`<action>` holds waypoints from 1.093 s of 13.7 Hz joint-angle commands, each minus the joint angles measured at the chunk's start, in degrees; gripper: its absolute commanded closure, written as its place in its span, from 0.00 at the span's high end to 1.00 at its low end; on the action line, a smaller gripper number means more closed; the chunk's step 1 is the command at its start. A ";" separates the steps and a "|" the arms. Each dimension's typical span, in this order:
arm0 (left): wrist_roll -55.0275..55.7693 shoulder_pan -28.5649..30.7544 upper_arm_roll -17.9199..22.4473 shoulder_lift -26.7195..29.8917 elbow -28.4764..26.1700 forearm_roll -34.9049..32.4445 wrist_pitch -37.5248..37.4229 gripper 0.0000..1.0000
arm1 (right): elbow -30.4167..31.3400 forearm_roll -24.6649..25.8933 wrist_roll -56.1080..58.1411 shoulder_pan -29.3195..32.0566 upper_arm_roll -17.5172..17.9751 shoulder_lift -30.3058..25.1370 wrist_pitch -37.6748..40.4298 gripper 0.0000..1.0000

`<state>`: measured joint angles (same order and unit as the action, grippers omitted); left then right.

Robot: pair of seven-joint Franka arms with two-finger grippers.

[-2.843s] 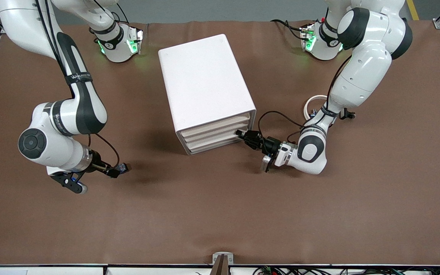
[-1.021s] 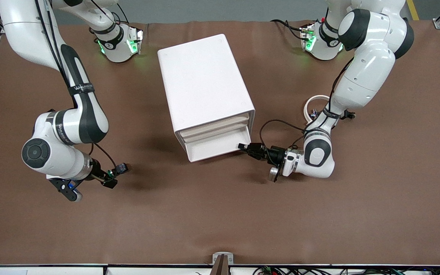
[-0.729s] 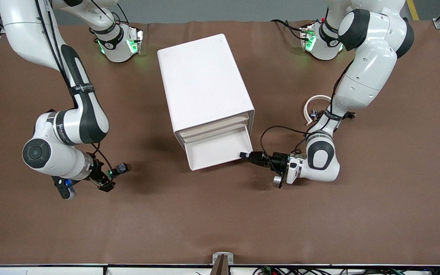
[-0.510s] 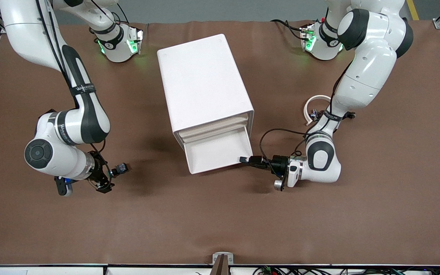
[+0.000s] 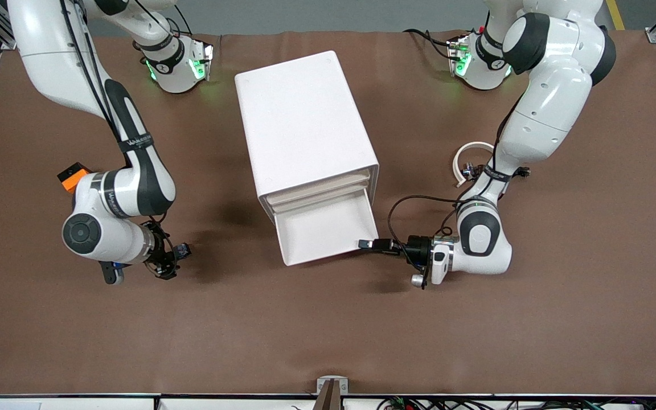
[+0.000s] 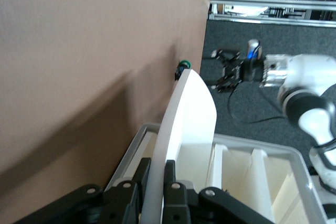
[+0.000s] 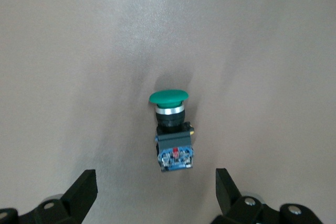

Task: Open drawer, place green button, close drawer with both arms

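The white cabinet (image 5: 305, 119) stands mid-table. Its lowest drawer (image 5: 325, 230) is pulled out toward the front camera and shows an empty inside. My left gripper (image 5: 369, 244) is shut on the drawer's front wall at the corner toward the left arm's end; the left wrist view shows the wall (image 6: 184, 114) pinched in the left gripper (image 6: 156, 163). The button (image 5: 181, 249) lies on its side on the mat toward the right arm's end. My right gripper (image 5: 165, 265) is open just beside it. In the right wrist view the button (image 7: 170, 129) lies just ahead of the open right gripper (image 7: 155, 182).
The two upper drawers (image 5: 319, 185) are closed. An orange block (image 5: 72, 175) lies by the right arm's elbow. A white ring (image 5: 467, 156) and small black pieces (image 5: 520, 171) lie under the left arm. The brown mat (image 5: 328, 324) covers the table.
My left gripper has pulled the lowest drawer out toward the front camera. My right arm has turned its wrist and shifted so the open gripper faces the button. The button has not moved.
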<state>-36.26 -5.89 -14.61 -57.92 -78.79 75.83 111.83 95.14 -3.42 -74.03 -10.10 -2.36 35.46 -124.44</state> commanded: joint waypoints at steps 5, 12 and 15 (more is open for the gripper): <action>6.82 -2.29 -0.07 -0.79 5.93 5.21 7.79 0.29 | 4.87 0.52 4.77 0.25 0.33 1.54 -6.59 1.00; 15.32 -2.11 0.19 2.01 5.84 4.60 7.71 1.00 | 5.40 0.61 8.64 0.25 0.33 2.95 -6.96 1.00; 23.92 -1.50 1.16 5.18 5.84 -4.15 7.53 1.00 | 5.40 0.52 8.64 0.25 0.33 2.95 -6.96 0.63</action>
<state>-17.96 -7.63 -14.23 -56.01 -72.13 76.87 119.00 100.29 -3.29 -65.99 -10.19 -2.34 38.39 -130.76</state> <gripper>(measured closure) 0.000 0.040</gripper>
